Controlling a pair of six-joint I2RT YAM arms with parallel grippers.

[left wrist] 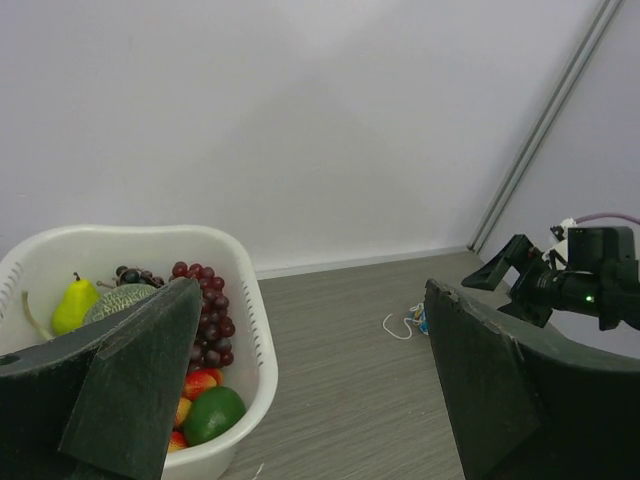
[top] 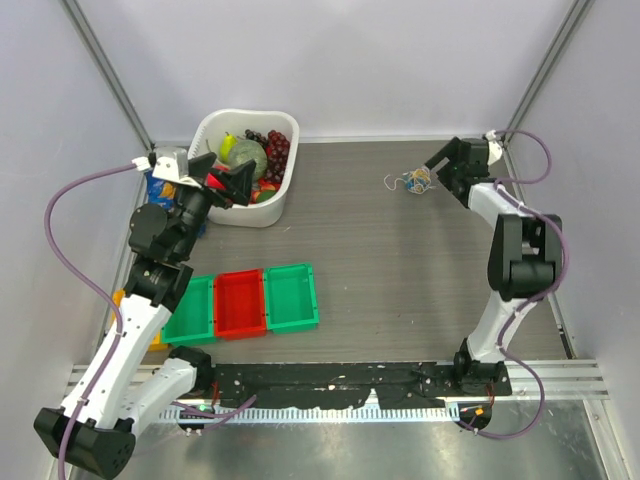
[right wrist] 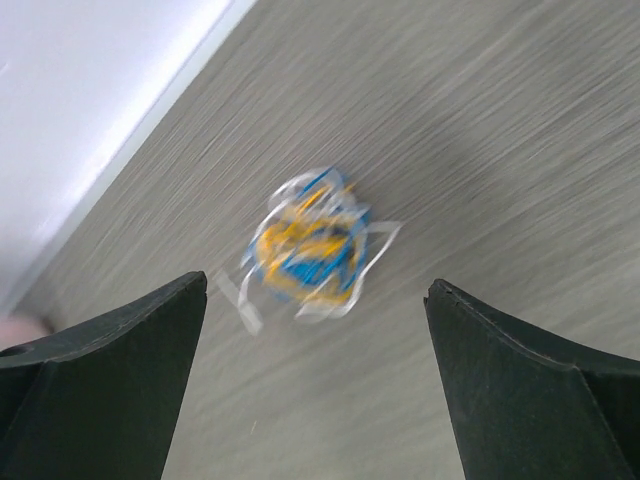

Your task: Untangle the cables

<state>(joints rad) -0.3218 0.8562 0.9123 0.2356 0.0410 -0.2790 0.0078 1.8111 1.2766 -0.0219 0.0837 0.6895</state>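
Note:
The cables (top: 416,181) lie in a small tangled ball of white, yellow-orange and blue wire at the back right of the table, with one white loop trailing to the left. My right gripper (top: 446,171) hovers just to their right, open and empty. In the right wrist view the cables (right wrist: 310,250) are blurred, just ahead of the wide gap of the right gripper (right wrist: 316,285). My left gripper (top: 228,178) is raised over the fruit basket, far from the tangle, open and empty. The left wrist view shows the cables (left wrist: 412,322) far off between the spread fingers of the left gripper (left wrist: 312,288).
A white basket (top: 283,200) of grapes, pear, melon and other fruit stands at the back left. Three shallow bins, green (top: 190,310), red (top: 240,303) and green (top: 292,296), sit side by side near the front left. White walls close in the table's back and sides.

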